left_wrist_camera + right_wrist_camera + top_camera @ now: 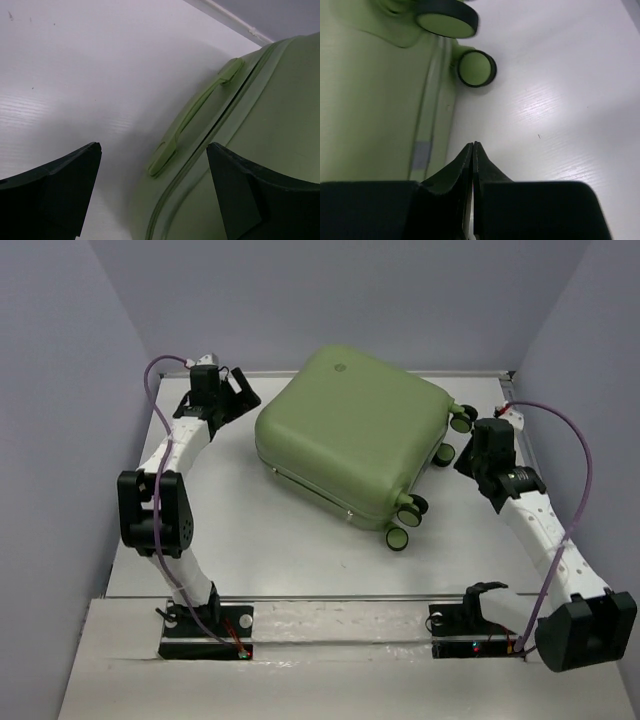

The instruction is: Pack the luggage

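A: Top view: item location?
B: The light-green hard-shell suitcase lies closed on the white bench, upper centre of frame. Its green-and-black caster wheels point right.
A: Left wrist view?
B: The left fingers stand spread wide and empty. The moulded green handle sits at centre frame.
A: Right wrist view?
B: The right fingers are pressed together, holding nothing. Two wheels show at upper left.

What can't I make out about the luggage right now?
Top external: the luggage is shut, so its shell hides the inside; its emblem is too small to read.
Left wrist: frame edges cut off all but the handle side.
Right wrist: grey patch on the seam is blurred.
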